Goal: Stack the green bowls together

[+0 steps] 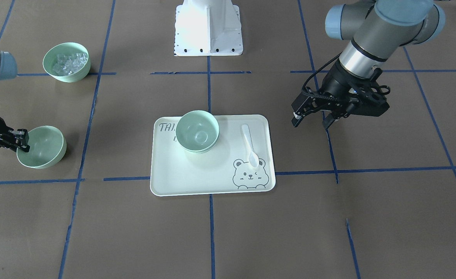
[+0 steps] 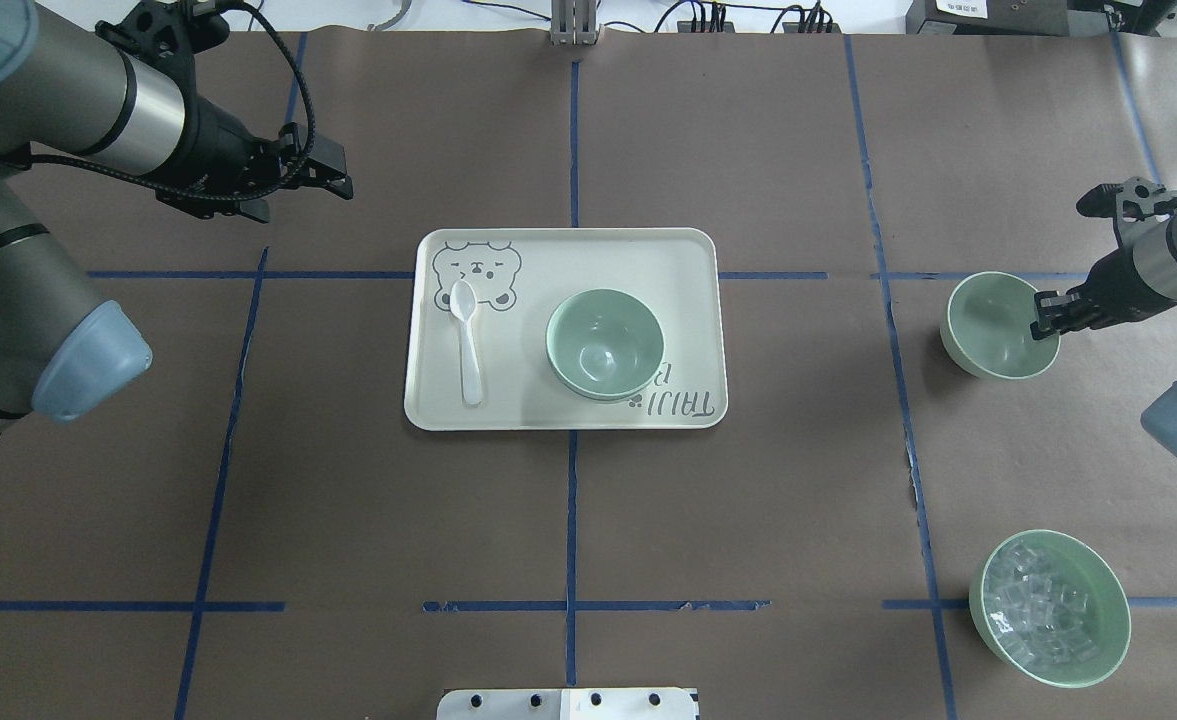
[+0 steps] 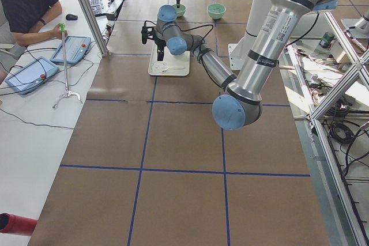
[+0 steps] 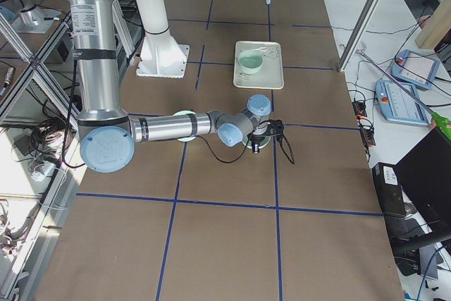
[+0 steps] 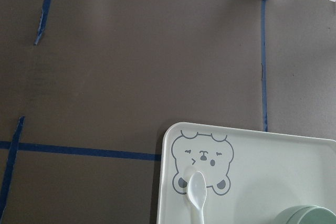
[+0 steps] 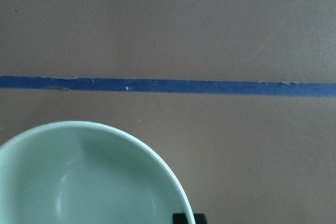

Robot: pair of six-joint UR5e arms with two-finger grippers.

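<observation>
Right tool point(image 1: 21, 142) is clamped on the rim of a lone green bowl point(image 1: 43, 149), one finger inside the bowl and one outside, at the edge nearest my arm. That bowl is on my right side of the brown paper-covered surface point(image 1: 251, 232), well apart from the bear-printed tray point(image 1: 189, 178); I cannot tell whether its base touches the paper. My right wrist camera shows its pale, plain inside and a strip of blue tape point(image 6: 168, 86) just beyond it. The other two green bowls point(image 1: 197, 131) are nested one inside the other, upright, on the tray at the end away from the bear print, covering part of the lettering. A white plastic spoon point(image 1: 249, 143) lies on the tray beside them, its scoop over the bear's face. Nearer my base on the right stands a green bowl of clear cubes point(image 1: 66, 62), apart from the lone bowl. My left tool point(image 1: 313, 121) hangs above bare paper on the left of the tray, fingers spread wide and holding nothing.
</observation>
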